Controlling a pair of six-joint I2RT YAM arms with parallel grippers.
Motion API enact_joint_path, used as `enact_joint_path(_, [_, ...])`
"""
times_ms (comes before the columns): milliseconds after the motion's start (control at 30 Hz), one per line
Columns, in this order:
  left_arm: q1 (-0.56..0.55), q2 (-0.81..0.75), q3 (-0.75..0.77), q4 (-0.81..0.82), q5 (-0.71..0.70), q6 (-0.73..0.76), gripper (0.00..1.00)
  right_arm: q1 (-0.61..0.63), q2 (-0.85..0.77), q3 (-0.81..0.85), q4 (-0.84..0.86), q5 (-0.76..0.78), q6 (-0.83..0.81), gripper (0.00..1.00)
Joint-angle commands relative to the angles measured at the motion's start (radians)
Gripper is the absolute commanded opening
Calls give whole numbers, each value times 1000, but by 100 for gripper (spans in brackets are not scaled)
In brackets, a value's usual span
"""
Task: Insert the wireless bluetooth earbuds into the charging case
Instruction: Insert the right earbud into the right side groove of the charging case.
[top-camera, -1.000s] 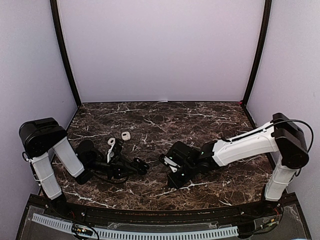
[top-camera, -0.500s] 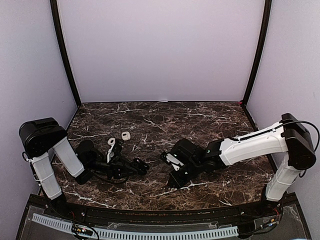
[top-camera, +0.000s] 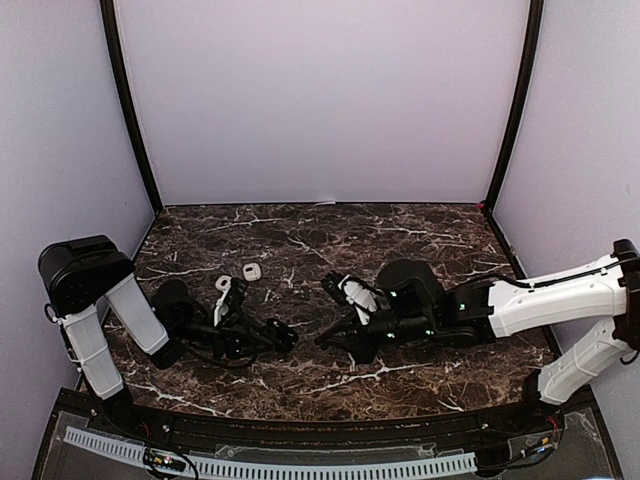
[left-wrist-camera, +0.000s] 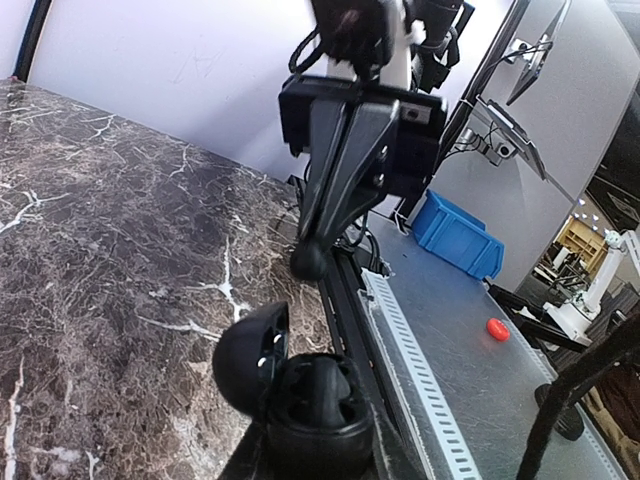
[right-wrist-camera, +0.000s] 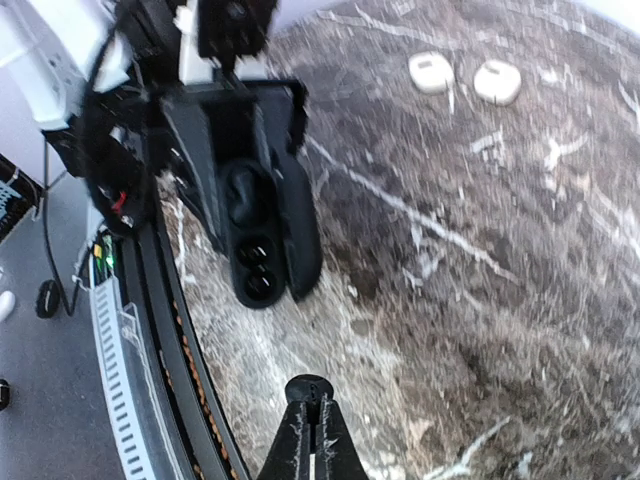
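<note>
Near the front edge of the marble table (top-camera: 300, 230), a bit left of centre, the left gripper (top-camera: 283, 335) lies low and is clamped on a black case (right-wrist-camera: 258, 262), one finger on each side of it. Case is open: the lid (left-wrist-camera: 250, 355) is swung back and two round wells show in the right wrist view. The wells look dark, so I can't tell whether the earbuds sit in them, and I can't pick out a bud anywhere else.

Just right of the case, w/ a clear gap, is the right gripper (right-wrist-camera: 309, 398). Its fingers are pressed together to a single point, aimed roughly at the case. Can't tell if anything is pinched betw. them. The tip hangs low, close to the marble; touching or not, can't say.

Behind the case, toward the back wall and slightly left, a white case (right-wrist-camera: 431, 72) and a second white case (right-wrist-camera: 497, 82) lie side by side on the marble. They're apart from each other and from both grippers, and both look pebble-shaped and closed. Both of them are plain from overhead.
</note>
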Motion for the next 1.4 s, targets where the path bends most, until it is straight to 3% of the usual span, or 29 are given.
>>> enact_joint_path(0, [6, -5, 6, 225, 30, 21, 5, 15, -41, -68, 277, -1, -85, 0])
enact_joint_path(533, [-20, -44, -41, 224, 48, 241, 3, 116, 43, -78, 488, 94, -281, 0])
enact_joint_path(1367, [-26, -60, -49, 224, 24, 250, 3, 163, 191, 19, 454, 161, -310, 0])
